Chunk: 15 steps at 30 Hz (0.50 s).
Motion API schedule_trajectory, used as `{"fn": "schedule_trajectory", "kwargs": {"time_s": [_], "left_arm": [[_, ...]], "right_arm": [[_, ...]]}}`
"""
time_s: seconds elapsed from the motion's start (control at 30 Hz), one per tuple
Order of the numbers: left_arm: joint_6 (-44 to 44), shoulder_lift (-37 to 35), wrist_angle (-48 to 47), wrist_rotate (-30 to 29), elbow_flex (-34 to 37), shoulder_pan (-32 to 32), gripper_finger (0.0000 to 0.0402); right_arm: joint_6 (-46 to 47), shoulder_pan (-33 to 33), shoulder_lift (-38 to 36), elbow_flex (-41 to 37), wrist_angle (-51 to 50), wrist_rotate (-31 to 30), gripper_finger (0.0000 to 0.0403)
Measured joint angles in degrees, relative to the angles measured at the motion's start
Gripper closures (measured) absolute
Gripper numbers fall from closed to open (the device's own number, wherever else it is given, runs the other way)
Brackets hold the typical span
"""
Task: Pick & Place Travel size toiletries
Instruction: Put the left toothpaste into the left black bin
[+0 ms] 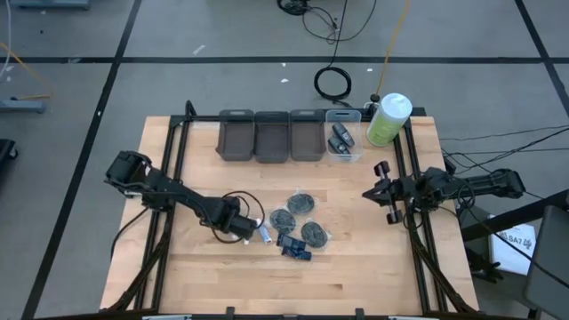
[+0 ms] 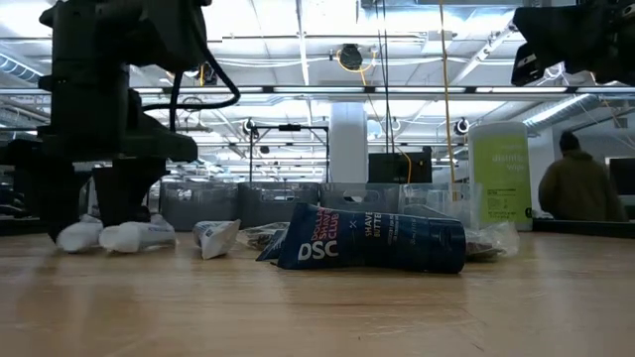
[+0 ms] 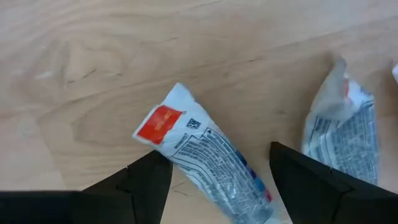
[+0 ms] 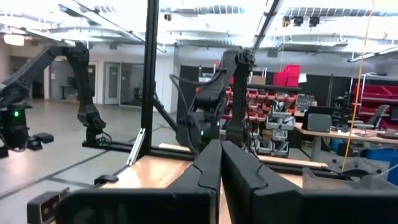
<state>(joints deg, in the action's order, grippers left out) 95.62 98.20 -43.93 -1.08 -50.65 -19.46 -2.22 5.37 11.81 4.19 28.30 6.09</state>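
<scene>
Three white-and-blue tubes lie flat on the wood. In the left wrist view one tube (image 3: 199, 152) with a red label lies between the fingers and the other tubes lie outside them. My left gripper (image 3: 219, 152) (image 1: 244, 228) is open, lowered to the table over the first tube (image 1: 264, 234). Three round dark discs (image 1: 302, 203) and dark blue packets (image 1: 294, 247) (image 2: 367, 238) lie just to the right. My right gripper (image 1: 384, 191) is shut and waits, raised, near the table's right edge. My left gripper comes down from above with one finger on either side of the tube, across its length. One finger (image 3: 152, 177) stands right against the tube's edge near the red-labelled end (image 3: 160, 121). I cannot tell whether it touches. The tube lies flat on the table.
Three dark bins (image 1: 271, 138) and a clear bin (image 1: 342, 142) holding dark pieces line the far edge. A big green bottle (image 1: 388, 118) stands at the far right corner. A black frame rail (image 1: 404, 178) runs along each side. A person (image 2: 575, 188) is in the room beyond.
</scene>
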Motion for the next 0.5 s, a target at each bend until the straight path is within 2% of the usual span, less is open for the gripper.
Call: {"fn": "schedule_trajectory", "kwargs": {"time_s": [0.3, 0.5], "left_arm": [[0.9, 0.0, 0.2, -0.4, 0.0, -0.1, 0.0135], [1.6, 0.0, 0.5, 0.5, 0.0, -0.1, 0.0135]], "right_arm": [[3.3, 0.0, 0.2, 0.0, -4.9, 0.0, 0.0399], [4.5, 0.0, 0.4, 0.0, -2.2, 0.0, 0.0399]]}}
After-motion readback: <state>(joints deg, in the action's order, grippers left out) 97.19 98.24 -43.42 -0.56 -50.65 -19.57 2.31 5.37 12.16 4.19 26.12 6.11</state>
